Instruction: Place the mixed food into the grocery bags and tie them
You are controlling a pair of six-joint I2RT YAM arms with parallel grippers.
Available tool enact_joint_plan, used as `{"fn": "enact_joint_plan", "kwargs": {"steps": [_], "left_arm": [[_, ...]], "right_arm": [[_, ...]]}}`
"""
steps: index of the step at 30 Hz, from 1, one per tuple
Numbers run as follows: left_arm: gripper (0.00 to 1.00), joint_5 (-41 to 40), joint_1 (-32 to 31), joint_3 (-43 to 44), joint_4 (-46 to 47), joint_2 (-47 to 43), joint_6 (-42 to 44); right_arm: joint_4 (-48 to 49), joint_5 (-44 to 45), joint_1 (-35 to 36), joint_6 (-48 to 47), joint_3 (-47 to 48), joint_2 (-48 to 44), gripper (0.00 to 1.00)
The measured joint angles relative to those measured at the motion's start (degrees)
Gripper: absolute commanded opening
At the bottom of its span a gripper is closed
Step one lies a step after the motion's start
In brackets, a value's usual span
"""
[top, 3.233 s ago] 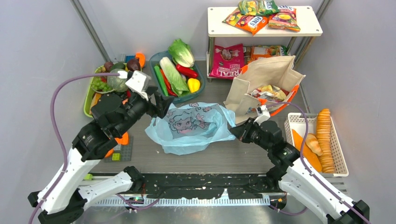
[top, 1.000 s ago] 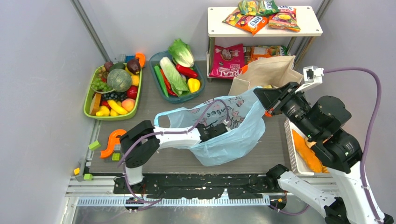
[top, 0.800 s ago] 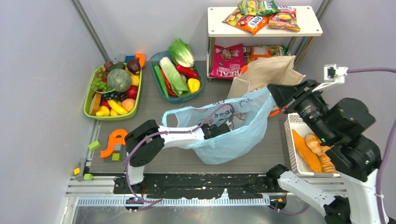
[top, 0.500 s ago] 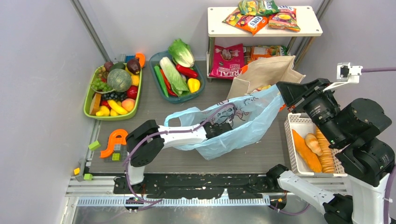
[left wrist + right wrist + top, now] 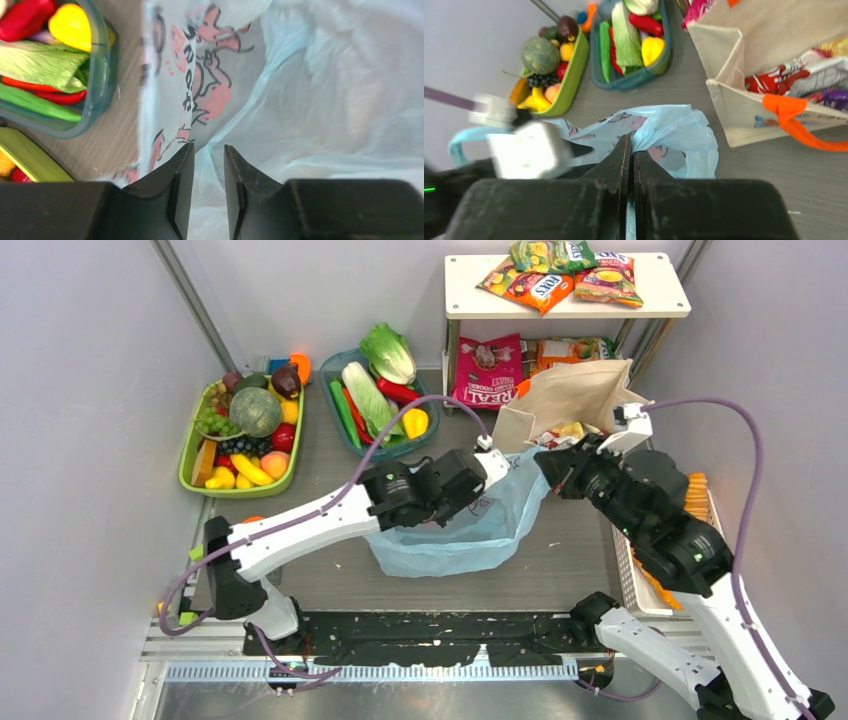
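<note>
thin, crinkly light-blue plastic bag point(image 5: 455, 540) slumped mid-surface point(image 5: 315, 468), near-left of stiff beige canvas tote point(image 5: 575, 395) | right gripper point(image 5: 630, 139) jaws pinching bag's gathered film | left gripper point(image 5: 208, 150) jaws narrowly parted over printed film

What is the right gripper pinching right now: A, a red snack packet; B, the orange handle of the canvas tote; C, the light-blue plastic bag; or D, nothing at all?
C: in the right wrist view the right gripper has its fingers pressed together on a fold of the light-blue plastic bag.
</note>
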Motion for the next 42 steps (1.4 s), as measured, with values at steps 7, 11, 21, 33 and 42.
{"fn": "enact_joint_plan", "kwargs": {"steps": [7, 11, 21, 33, 42], "left_arm": [[0.53, 0.17, 0.0, 3.43, -4.61, -9.33, -1.42], [0.61, -0.98, 0.0, 6.16, -7.93, -16.37, -3.63], [0.87, -8.07, 16.04, 7.1, -13.75, -31.21, -10.78], [1.0, -0.74, 61.61, -3.15, -6.34, -25.81, -22.12], [0.95, 6.75, 82.6, -2.99, -2.82, -7.63, -37.22]], "right_arm": [[2.25, -1.6, 0.0, 1.97, -8.7, -1.77, 0.05], [2.73, -2.91, 0.0, 2.84, -11.91, -3.87, 0.05], [3.28, -4.26, 0.0, 3.45, -14.12, -7.02, 0.05], [-4.13, -1.4, 0.0, 2.82, -14.84, -13.46, 0.05], [-6.62, -4.17, 0.0, 1.57, -14.82, -10.1, 0.05]]}}
